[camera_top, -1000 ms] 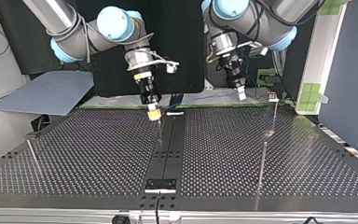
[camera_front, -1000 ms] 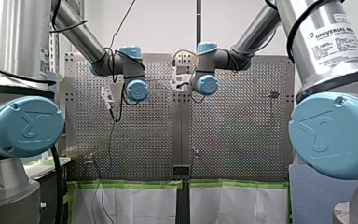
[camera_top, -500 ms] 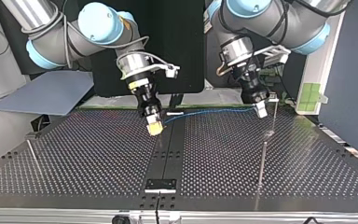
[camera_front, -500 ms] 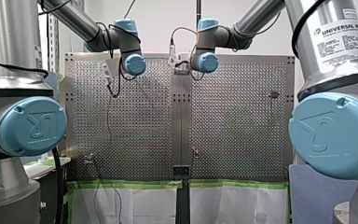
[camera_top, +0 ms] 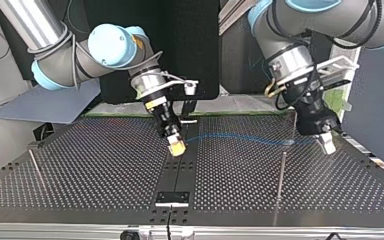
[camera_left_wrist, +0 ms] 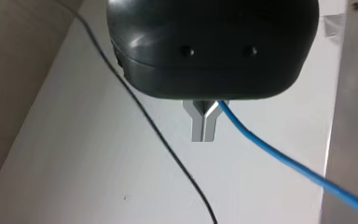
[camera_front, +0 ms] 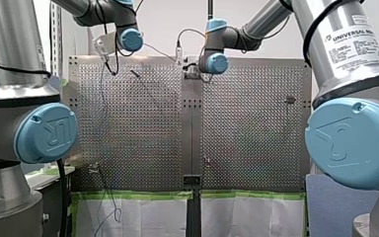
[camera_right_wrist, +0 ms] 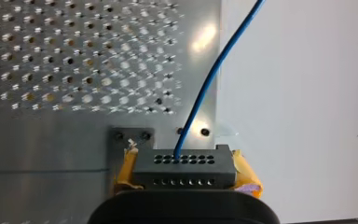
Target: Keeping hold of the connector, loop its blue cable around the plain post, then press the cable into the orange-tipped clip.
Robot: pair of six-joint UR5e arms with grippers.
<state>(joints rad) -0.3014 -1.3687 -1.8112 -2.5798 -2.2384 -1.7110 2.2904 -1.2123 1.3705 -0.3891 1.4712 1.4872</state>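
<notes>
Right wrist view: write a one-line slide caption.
Right pincer grips the connector between yellow pads; its blue cable runs off over the perforated table.

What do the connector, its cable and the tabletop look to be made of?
The connector looks like matte dark-grey moulded plastic, with two rows of round holes. The blue cable has a smooth sheath, probably plastic or rubber, and curves freely. The table is likely metal: grey, perforated in a grid, with bright glints.

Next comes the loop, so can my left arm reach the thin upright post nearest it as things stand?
Probably yes. My left pincer, shut on the blue cable, hangs just beyond the post with nothing standing between them; my right pincer sits off at the middle strip.
</notes>
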